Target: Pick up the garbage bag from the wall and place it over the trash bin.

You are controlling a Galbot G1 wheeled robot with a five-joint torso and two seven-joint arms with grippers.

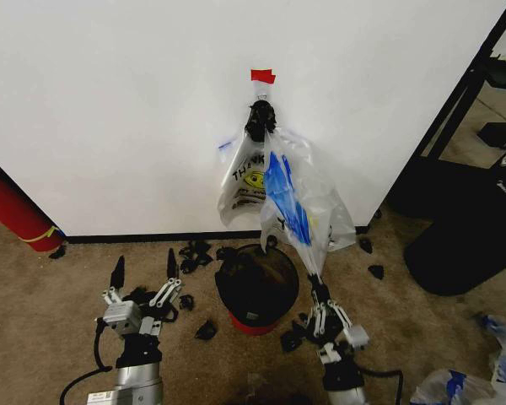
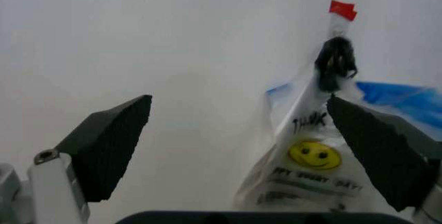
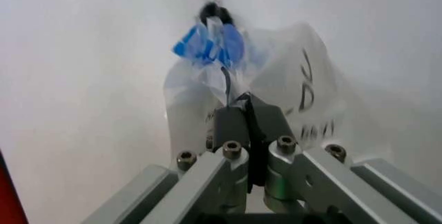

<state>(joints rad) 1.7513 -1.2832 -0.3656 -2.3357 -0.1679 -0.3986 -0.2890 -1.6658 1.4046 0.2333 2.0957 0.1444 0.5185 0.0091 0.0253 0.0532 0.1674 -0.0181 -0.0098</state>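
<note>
Plastic of the garbage bag (image 1: 297,202) is pinched at its lowest tip by the right gripper (image 1: 319,285), fingers (image 3: 235,123) closed tight on the film, as seen in the right wrist view. The bag's top is held on a black hook or knot (image 1: 260,120) on the wall (image 1: 110,110), under a bit of red tape (image 1: 262,76), so it is stretched down from approx 12 o'clock toward the gripper at 5 o'clock of centre. A clear smiley bag (image 1: 247,181) is hung from the same point, just behind and at 9 o'clock of the blue-patched one; the low grip is judged to be chosen so only the right bag gets pulled. The trash bin (image 1: 256,285) is placed on the carpet near the wall, directly below the hanging pt and just beside the right gripper, w/ black scraps (image 1: 194,253) scattered round it. The left gripper (image 1: 143,277) is held at 7 o'clock, fingers (image 2: 111,149) spread wide, nothing between them; prob. kept ready to help open the bag. Bag not yet freed from the wall.
</note>
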